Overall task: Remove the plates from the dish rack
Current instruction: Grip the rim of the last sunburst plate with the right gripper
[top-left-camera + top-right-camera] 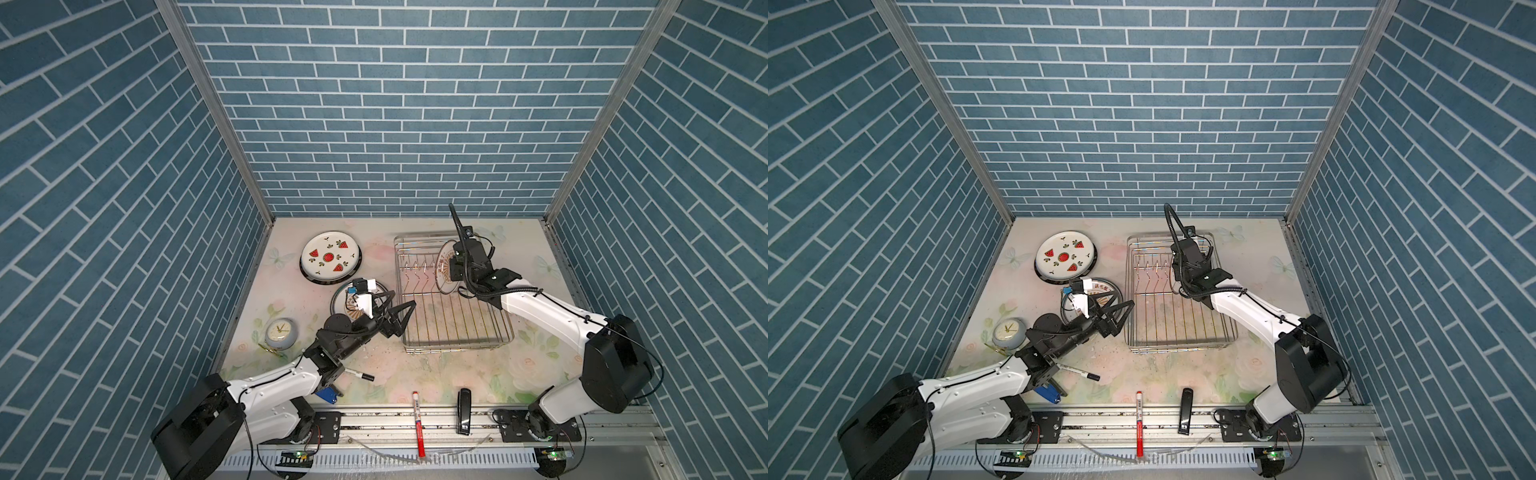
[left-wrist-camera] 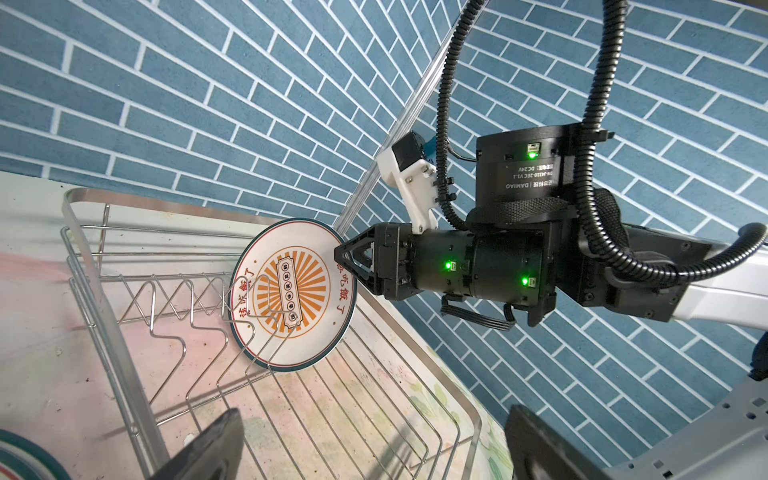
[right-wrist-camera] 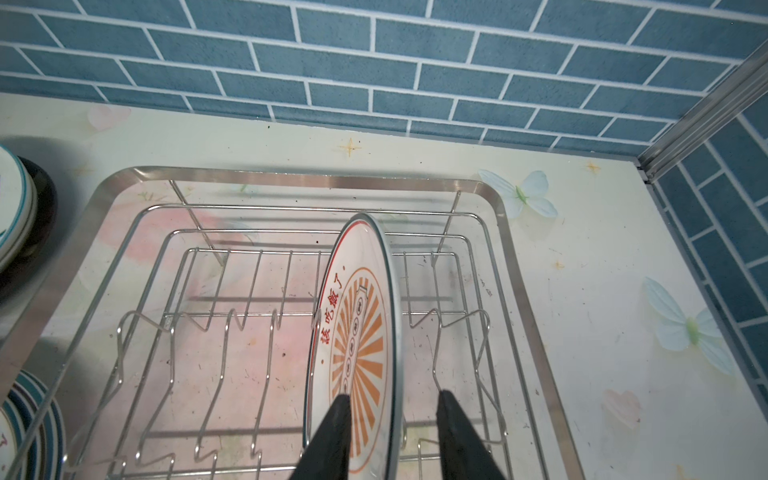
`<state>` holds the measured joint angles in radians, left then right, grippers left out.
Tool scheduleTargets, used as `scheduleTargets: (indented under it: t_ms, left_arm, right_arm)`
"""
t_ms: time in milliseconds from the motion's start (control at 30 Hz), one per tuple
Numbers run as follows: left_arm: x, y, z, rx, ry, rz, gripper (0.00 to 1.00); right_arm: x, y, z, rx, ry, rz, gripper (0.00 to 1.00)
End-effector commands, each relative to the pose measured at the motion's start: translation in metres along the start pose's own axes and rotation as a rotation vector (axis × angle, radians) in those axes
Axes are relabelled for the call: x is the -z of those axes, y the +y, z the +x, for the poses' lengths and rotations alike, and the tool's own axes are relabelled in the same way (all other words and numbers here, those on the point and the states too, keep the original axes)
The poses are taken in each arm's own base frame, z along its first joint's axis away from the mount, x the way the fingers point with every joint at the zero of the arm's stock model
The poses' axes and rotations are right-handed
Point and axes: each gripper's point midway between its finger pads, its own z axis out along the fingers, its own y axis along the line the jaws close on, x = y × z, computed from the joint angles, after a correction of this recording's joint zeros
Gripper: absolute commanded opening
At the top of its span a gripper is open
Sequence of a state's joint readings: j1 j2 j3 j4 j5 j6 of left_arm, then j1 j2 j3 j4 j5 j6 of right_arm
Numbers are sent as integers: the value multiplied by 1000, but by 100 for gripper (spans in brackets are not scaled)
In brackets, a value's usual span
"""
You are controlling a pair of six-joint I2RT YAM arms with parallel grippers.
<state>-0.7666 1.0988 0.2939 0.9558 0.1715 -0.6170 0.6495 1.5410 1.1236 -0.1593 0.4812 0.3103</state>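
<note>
left fingers [image 2: 208, 449] are spread wide and hold nothing, hovering just beside the left side of the dish rack [image 1: 457, 343] on the desk [image 1: 415, 374]. deeper in the rack, one sunburst plate [image 3: 365, 316] stands on edge among the prongs, tilted. right fingers [image 3: 332, 436] straddle its rim, partly apart: one lies over the printed face, while a gap shows at the other. left of the rack a red-character plate [image 1: 1102, 286] lies flat, and beyond it a watermelon plate [image 1: 330, 254] tops a dark-rimmed one.
</note>
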Motion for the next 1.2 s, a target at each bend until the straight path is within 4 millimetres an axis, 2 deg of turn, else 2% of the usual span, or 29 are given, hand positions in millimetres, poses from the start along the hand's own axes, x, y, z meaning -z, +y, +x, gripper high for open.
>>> scheduleTargets:
  t_ms: [0, 133, 333, 433, 567, 733, 900, 1067, 1167]
  left_arm:
    - [-1, -3, -2, -4, -8, 7, 100]
    - [-3, -2, -1, -2, -4, 5, 100]
    - [-4, 2, 1, 1, -1, -16, 100]
    - [-4, 5, 1, 3, -2, -28, 100]
    - [-2, -2, 0, 2, -16, 17, 100]
    - [-2, -5, -1, 6, -19, 31, 100]
    - [-7, 9, 4, 17, 3, -44, 100]
    - [-12, 42, 13, 41, 46, -226, 100]
    - [-13, 47, 15, 42, 62, -257, 100]
  right_arm:
    - [-3, -2, -10, -18, -4, 30, 32]
    - [-7, -2, -9, -43, -5, 39, 23]
    - [-13, 0, -8, -57, 2, 52, 21]
    - [-16, 0, -9, -56, -3, 72, 8]
    - [-21, 1, -9, -54, 0, 103, 7]
    - [-15, 0, -13, -71, -21, 128, 7]
    - [-9, 0, -19, -64, -59, 190, 7]
    - [-6, -18, -24, -57, -66, 327, 4]
    - [-7, -25, -23, -55, -49, 367, 2]
